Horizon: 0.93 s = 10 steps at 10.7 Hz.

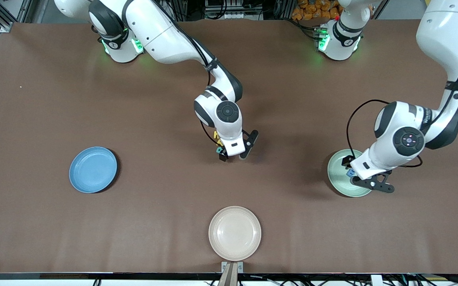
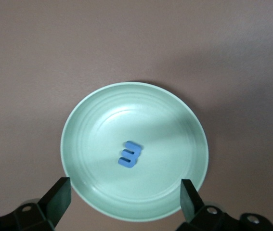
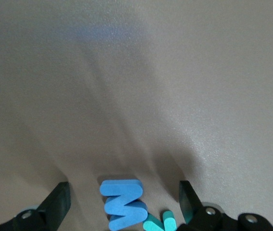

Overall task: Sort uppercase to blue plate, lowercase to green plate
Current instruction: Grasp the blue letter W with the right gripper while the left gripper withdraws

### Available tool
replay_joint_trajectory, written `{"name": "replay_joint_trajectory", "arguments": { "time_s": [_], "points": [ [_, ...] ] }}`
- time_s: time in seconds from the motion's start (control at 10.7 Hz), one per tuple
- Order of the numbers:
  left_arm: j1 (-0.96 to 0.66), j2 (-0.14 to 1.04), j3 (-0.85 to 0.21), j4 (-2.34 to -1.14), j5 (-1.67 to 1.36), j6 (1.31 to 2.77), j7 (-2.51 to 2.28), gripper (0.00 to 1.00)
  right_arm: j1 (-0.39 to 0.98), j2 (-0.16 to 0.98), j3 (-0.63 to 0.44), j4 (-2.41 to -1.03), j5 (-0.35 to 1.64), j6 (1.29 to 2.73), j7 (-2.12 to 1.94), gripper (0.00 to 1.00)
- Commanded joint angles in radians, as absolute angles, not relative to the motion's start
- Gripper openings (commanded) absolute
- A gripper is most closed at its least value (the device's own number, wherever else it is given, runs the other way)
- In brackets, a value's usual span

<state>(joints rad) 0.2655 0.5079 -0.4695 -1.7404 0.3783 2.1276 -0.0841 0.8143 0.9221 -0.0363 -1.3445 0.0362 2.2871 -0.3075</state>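
Front view. The blue plate (image 1: 93, 169) sits at centre left of the frame, toward the right arm's end of the table, with nothing visible in it. The green plate (image 1: 342, 174) sits at centre right, partly covered by the left arm's wrist. A cream plate (image 1: 235, 233) lies at bottom centre, nearest the camera. The right gripper (image 1: 233, 153) hangs at mid-frame over a small cluster of letters, of which only two yellow pieces (image 1: 216, 137) and a teal piece (image 1: 218, 150) peek out beside the wrist; which letters they are cannot be told here. Its fingers stand spread, holding nothing. The left gripper (image 1: 372, 184) is over the green plate's middle and right side, and a bit of blue (image 1: 349, 172) shows under the wrist.

Left wrist view. The green plate (image 2: 78, 144) fills the middle of the frame. The blue m (image 2: 130, 154) lies flat in its well, just below centre, E-like as seen. The two fingers (image 2: 57, 197) stand wide apart at the lower corners, well clear of the letter and gripping nothing.

Right wrist view. The blue M (image 3: 123, 203) lies flat on the table at bottom centre, between the spread fingers (image 3: 58, 204). The teal letter (image 3: 160, 222) touches its lower edge, cut by the frame. Neither is gripped.
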Motion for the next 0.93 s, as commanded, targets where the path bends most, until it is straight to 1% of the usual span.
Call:
{"name": "replay_joint_trajectory", "arguments": {
  "time_s": [0.0,0.09,0.19,0.47,0.56,0.65,0.75,0.84],
  "points": [
    [0.233,0.456,-0.468,-1.672,0.308,2.004,-0.067,1.0,0.822,0.93,-0.046,-1.333,0.018,2.284,-0.31,0.81],
    [0.233,0.445,-0.471,-1.664,0.299,1.979,-0.067,1.0,0.822,0.928,-0.046,-1.333,0.011,2.284,-0.31,0.32],
    [0.224,0.411,-0.471,-1.664,0.275,1.97,-0.067,1.0,0.822,0.928,-0.046,-1.333,-0.006,2.284,-0.31,0.0],
    [0.132,0.307,-0.462,-1.664,0.25,1.91,-0.069,1.0,0.824,0.925,-0.046,-1.333,-0.051,2.275,-0.31,0.0],
    [0.089,0.275,-0.436,-1.658,0.249,1.887,-0.069,1.0,0.822,0.92,-0.046,-1.333,-0.051,2.272,-0.307,0.0],
    [0.034,0.249,-0.389,-1.657,0.227,1.872,-0.072,1.0,0.819,0.914,-0.046,-1.333,-0.051,2.264,-0.307,0.0],
    [-0.003,0.221,-0.336,-1.658,0.171,1.853,-0.074,1.0,0.816,0.907,-0.046,-1.332,-0.049,2.249,-0.305,0.0],
    [-0.017,0.204,-0.307,-1.658,0.126,1.832,-0.075,1.0,0.812,0.904,-0.048,-1.328,-0.048,2.234,-0.305,0.0]
  ]
}}
